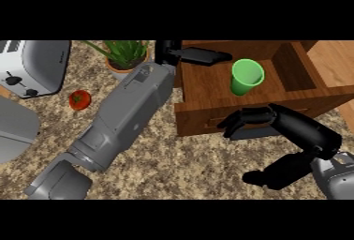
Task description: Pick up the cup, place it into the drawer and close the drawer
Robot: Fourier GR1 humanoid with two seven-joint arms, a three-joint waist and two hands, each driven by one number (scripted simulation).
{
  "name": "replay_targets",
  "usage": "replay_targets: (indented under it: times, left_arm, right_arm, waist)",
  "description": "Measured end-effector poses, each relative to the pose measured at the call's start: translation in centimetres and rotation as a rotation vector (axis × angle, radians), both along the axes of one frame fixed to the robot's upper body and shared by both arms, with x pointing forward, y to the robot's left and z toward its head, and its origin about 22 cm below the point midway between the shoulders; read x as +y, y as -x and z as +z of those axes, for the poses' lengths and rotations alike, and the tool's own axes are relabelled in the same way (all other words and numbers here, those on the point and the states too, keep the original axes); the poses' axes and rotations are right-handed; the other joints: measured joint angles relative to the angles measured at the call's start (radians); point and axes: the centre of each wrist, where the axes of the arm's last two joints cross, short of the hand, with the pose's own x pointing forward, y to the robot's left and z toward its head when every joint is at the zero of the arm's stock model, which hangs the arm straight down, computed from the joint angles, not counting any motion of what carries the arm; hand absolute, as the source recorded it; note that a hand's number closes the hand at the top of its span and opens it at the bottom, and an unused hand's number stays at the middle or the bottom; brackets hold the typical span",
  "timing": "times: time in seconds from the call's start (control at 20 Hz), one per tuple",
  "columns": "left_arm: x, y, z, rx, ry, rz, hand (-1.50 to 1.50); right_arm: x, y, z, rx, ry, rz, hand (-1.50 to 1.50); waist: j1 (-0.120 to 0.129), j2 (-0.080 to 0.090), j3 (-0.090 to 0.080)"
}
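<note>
The green cup (246, 76) stands upright inside the open wooden drawer (207, 101) in the upper right of the frame, touched by neither hand. The drawer is pulled out over the speckled counter (187, 164).

The left hand (197, 55) sits at the top centre, its grey forearm running diagonally up from the lower left. Its black fingers stretch out straight to the right over the drawer's back edge, apart from the cup and holding nothing.

The right hand (276, 123) comes in from the lower right corner. Its fingers are bent toward the drawer's front panel and the dark handle (252, 133) there; they seem to rest against the front rather than grip it, though the contact is hard to make out.

In the upper left of the frame stands a toaster (31, 65). A tomato (80, 99) lies on the counter just below and right of it, and a potted plant (124, 56) stands at top centre, just beside the left forearm.
</note>
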Motion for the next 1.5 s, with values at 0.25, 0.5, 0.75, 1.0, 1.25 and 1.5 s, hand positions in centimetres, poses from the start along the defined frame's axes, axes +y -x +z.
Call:
replay_targets:
  times: [0.25,0.5,0.75,1.0,1.25,1.5]
  left_arm:
    - [0.8,0.0,-1.0,0.001,0.05,-0.008,-1.5]
    - [2.1,0.3,-2.7,-0.003,0.094,-0.011,-1.5]
    - [3.9,0.4,-3.5,-0.006,0.122,-0.013,-1.5]
    - [6.0,1.0,-4.6,-0.005,0.147,-0.021,-1.5]
    - [7.7,1.1,-4.4,-0.01,0.159,-0.05,-1.5]
    - [9.0,1.7,-5.0,-0.023,0.167,-0.073,-1.5]
  right_arm:
    - [0.8,-0.1,-3.4,-0.019,0.149,-0.108,-1.5]
    - [1.4,-1.6,-8.5,0.014,0.277,-0.139,-1.5]
    - [1.4,-4.3,-13.0,0.052,0.379,-0.161,1.5]
    - [-0.2,-7.7,-14.3,0.026,0.379,-0.222,1.5]
    - [-2.5,-10.7,-13.3,-0.023,0.304,-0.311,1.5]
    - [-4.3,-12.5,-11.9,-0.036,0.226,-0.388,1.5]
  waist:
    - [0.065,-0.008,0.0]
    - [0.108,-0.01,0.0]
    - [0.157,-0.013,0.001]
    - [0.191,-0.015,0.0]
    - [0.222,-0.005,0.004]
    - [0.251,0.002,0.01]
